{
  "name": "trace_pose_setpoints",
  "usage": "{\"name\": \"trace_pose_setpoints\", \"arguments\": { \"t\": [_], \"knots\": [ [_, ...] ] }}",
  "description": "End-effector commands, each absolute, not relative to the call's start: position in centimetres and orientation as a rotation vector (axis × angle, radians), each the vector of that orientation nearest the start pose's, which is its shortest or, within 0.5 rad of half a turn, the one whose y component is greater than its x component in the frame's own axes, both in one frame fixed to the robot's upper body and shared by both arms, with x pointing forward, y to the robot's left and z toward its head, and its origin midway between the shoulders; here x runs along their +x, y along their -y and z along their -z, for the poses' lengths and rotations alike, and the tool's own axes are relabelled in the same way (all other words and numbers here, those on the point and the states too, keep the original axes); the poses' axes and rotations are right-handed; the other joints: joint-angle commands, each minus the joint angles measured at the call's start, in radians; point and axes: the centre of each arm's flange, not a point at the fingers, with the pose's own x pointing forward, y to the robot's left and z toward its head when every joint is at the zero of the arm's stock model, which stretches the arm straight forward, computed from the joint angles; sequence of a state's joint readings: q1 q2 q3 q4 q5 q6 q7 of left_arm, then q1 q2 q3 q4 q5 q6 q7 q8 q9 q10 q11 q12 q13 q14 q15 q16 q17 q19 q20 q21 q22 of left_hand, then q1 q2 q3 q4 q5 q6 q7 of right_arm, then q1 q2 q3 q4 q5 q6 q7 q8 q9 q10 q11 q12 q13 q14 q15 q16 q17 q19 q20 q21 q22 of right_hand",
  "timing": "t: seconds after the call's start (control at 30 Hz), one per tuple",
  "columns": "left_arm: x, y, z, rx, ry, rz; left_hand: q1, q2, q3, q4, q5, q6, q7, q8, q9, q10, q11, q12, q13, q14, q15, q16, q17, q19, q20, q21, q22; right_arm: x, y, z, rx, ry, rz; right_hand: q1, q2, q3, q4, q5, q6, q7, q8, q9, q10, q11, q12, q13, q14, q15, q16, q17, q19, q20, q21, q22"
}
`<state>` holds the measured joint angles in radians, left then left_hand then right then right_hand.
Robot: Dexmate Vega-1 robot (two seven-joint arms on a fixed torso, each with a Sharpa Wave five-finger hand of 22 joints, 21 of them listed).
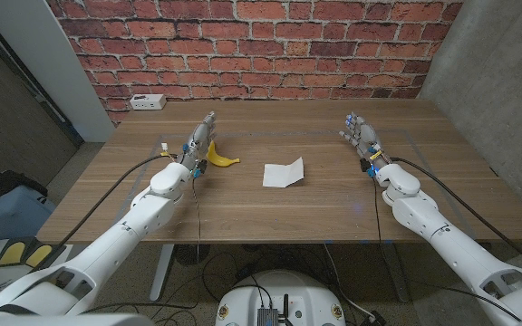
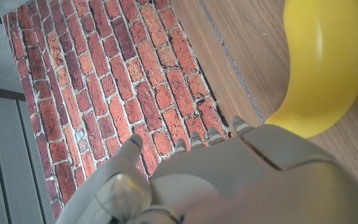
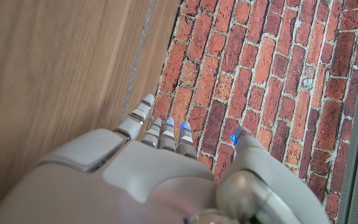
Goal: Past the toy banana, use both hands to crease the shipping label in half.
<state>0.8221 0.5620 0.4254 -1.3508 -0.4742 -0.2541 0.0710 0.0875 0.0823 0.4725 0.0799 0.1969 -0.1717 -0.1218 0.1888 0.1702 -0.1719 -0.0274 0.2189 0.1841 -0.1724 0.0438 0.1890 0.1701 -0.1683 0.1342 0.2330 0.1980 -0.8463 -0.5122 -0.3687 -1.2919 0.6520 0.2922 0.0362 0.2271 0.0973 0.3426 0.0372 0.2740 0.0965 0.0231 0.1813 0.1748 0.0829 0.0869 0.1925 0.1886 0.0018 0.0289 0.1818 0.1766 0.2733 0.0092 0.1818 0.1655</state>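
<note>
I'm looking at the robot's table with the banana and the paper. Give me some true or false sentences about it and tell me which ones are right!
1. The toy banana lies beside the left robot hand. True.
2. The right robot hand is holding the shipping label. False: the label lies alone on the table, between the two hands, and that hand holds nothing.
3. The wall behind the table is red brick. True.
4. The banana sits on top of the label. False: they lie apart, the banana nearer the left robot hand.
5. A white box sits at the table's far left corner. True.
</note>
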Motion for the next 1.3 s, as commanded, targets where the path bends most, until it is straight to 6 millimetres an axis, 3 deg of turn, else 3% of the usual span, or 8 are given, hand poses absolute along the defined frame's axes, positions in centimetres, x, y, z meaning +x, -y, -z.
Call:
{"name": "trace_pose_setpoints", "arguments": {
  "t": [0.03, 0.33, 1.3],
  "knots": [
    [64.0, -27.2, 0.9, 0.352, 0.637, 0.116, 0.01, 0.004, 0.004, -0.004, 0.0, -0.007, -0.011, 0.007, 0.004, -0.048, 0.007, 0.008, 0.002, -0.064, 0.003, 0.003, 0.006, -0.004, 0.007, 0.007, 0.002, 64.9, 29.5, 3.8, 0.044, 0.584, -0.199, 0.017, 0.0, 0.004, -0.01, 0.002, 0.003, -0.006, 0.004, 0.005, -0.001, 0.006, 0.003, 0.002, 0.002, 0.015, 0.007, 0.003, 0.008, 0.012, 0.009, 0.005],
    [63.4, -26.6, 0.6, 0.467, 0.666, 0.098, 0.014, 0.005, 0.004, -0.008, -0.001, 0.006, -0.017, 0.005, 0.004, -0.034, 0.014, 0.008, 0.003, -0.073, 0.009, -0.003, 0.006, -0.045, 0.012, -0.009, 0.003, 64.2, 29.3, 4.1, 0.041, 0.587, -0.194, 0.029, 0.002, 0.009, -0.02, 0.0, 0.003, -0.006, 0.004, 0.005, -0.001, 0.008, 0.003, 0.002, 0.008, 0.021, 0.008, 0.002, 0.012, 0.016, 0.011, 0.005],
    [61.7, -23.6, -0.9, 0.877, 0.759, 0.065, 0.019, 0.009, 0.007, -0.012, -0.003, 0.031, -0.018, 0.006, 0.004, -0.02, 0.0, 0.006, 0.003, -0.07, 0.006, -0.003, 0.007, -0.043, 0.015, -0.007, 0.005, 63.5, 28.8, 4.6, -0.004, 0.58, -0.174, 0.057, 0.007, 0.02, -0.046, -0.006, 0.005, -0.009, 0.005, 0.005, 0.006, 0.012, 0.005, 0.002, 0.014, 0.026, 0.008, 0.001, 0.017, 0.019, 0.012, 0.005]
  ]
}}
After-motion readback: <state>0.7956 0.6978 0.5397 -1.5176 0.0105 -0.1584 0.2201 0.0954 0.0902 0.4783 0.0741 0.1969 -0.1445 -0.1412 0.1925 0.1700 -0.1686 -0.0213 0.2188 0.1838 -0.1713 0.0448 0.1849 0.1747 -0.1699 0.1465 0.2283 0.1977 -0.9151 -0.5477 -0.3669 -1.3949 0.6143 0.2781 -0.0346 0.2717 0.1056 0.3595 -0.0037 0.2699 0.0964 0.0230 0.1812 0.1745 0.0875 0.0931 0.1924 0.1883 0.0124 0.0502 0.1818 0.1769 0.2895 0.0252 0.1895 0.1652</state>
